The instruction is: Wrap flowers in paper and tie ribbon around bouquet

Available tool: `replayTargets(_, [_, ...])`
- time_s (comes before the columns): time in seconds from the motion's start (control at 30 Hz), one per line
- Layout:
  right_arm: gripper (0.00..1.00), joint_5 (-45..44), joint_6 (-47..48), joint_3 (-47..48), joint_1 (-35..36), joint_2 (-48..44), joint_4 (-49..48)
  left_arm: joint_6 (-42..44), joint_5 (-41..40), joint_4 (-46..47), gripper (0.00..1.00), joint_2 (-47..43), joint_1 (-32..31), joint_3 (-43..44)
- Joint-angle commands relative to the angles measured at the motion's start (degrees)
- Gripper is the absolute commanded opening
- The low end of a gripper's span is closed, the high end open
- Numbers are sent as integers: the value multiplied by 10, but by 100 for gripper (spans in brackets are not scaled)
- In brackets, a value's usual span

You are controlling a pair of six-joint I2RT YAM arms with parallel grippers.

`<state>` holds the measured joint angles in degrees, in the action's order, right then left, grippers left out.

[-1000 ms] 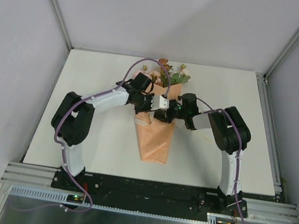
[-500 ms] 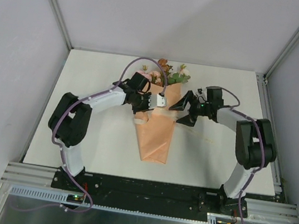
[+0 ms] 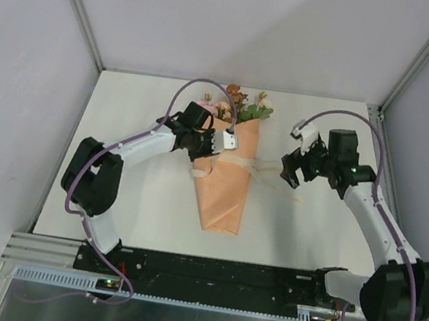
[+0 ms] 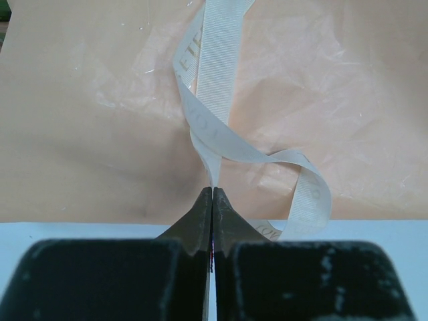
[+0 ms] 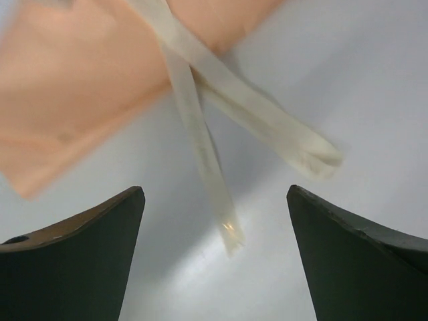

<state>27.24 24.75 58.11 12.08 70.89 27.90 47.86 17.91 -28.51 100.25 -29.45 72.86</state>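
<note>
Where the bouquet (image 3: 226,182) is lying: on the worktop (image 3: 128,196), blooms pointing away from the arms.
Left fingers (image 4: 197,221): pressing together, pinching the ribbon (image 4: 221,60).
Right fingers (image 5: 80,267): standing spread above the ribbon's loose ends.
Ribbon lettering: showing faintly, mostly unreadable.

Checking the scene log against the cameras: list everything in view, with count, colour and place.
paper: one, peach-orange, rolled into a cone mid-table, tip toward the arms
flowers: one bunch, pink, orange and cream with green leaves, sticking out of the cone's far end
ribbon: one, cream-white, across the cone, ends lying on the table to its right
table: one, white, under everything
left hand: one, black, shut on the ribbon at the cone
right hand: one, black, open, holding nothing, above the ribbon ends
</note>
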Motion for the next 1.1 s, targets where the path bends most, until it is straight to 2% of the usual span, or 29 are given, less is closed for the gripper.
replayTargets(0.0, [91, -105, 223, -16, -6, 71, 120, -17, -5, 13, 0, -29, 1, -2])
replayTargets(0.17, [81, -150, 215, -2, 2, 154, 136, -24, 0, 17, 0, -28, 1, -3])
replayTargets(0.33, [76, -163, 195, 21, 2, 220, 138, -20, 1, 16, 0, -27, 1, -5])
replayTargets(0.6, [68, -176, 190, 35, 13, 279, 142, -23, 5, 17, 0, -17, 1, 5])
replayTargets(0.73, [60, -208, 188, 36, 27, 312, 128, -26, 6, 17, 0, -16, 1, 7])
replayTargets(0.9, [36, -219, 201, 37, 29, 349, 144, -24, 2, 17, 0, -22, 2, 0])
replayTargets(1.07, [8, -225, 202, 39, 29, 355, 166, -25, -1, 17, 0, -36, 8, -15])
